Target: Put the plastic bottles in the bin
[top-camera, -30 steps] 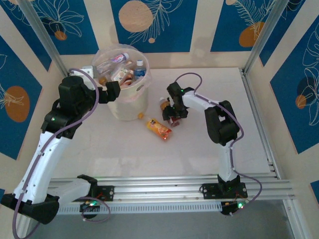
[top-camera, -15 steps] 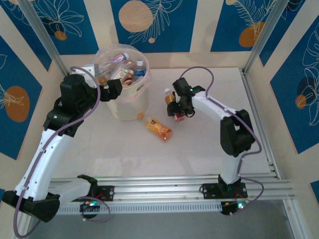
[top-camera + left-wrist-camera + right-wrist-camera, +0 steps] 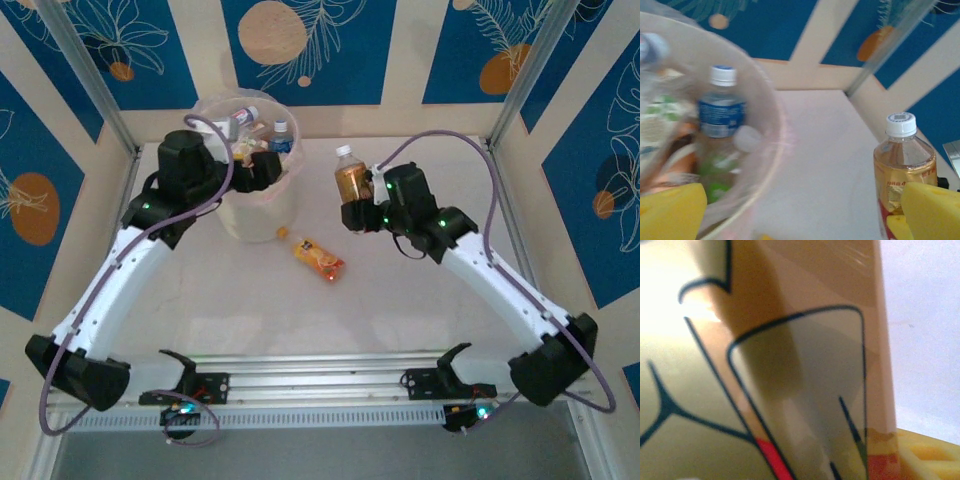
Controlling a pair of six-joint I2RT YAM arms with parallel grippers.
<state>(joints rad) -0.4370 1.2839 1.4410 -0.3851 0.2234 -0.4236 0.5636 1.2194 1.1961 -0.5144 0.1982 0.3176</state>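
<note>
My right gripper [image 3: 358,212] is shut on an amber plastic bottle [image 3: 350,180] with a white cap, held upright above the table to the right of the bin [image 3: 255,215]. In the right wrist view its label [image 3: 790,390] sits close against the camera, with one yellow finger [image 3: 932,455] beside it. The cream bin with its pinkish bag holds several bottles, one blue-labelled [image 3: 281,136]. My left gripper [image 3: 267,170] hangs open over the bin's right rim [image 3: 776,120], its yellow fingers [image 3: 670,212] spread wide. The left wrist view also catches the blue-labelled bottle [image 3: 722,107] and the held amber bottle [image 3: 902,165]. An orange bottle [image 3: 318,257] lies on the table.
The orange bottle's cap points at the foot of the bin. Metal frame posts [image 3: 525,70] stand at the back corners, and a rail [image 3: 520,230] runs along the table's right side. Aluminium rails [image 3: 320,370] cross the near edge.
The right arm has lifted the amber bottle off the table and stretched out, carrying it up and back. The left gripper has swung right, over the bin's rim.
</note>
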